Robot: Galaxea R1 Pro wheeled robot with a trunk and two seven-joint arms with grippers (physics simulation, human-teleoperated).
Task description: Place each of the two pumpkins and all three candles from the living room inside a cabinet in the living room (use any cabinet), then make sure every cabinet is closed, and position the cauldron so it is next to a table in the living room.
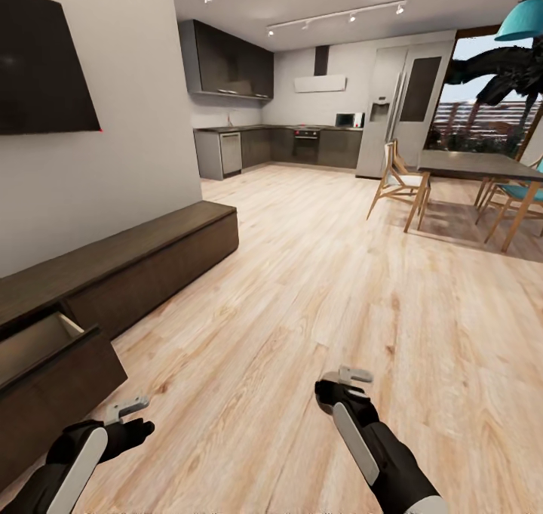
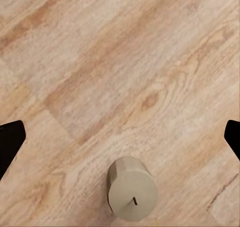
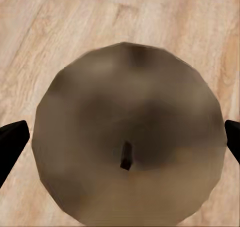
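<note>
head view: both arms low over the wood floor (image 1: 302, 272), beside the dark cabinet (image 1: 151, 250) with one drawer (image 1: 38, 344) open; right gripper (image 3: 120, 137) spread wide around a candle (image 3: 127, 142) seen top-on, left gripper (image 2: 120, 137) spread wide above a second candle (image 2: 132, 189) standing on the floor.

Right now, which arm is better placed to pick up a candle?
Right, probably. The close candle sits centred between the right gripper tips; the far candle lies off-centre beyond the open left gripper, on the floor.
</note>
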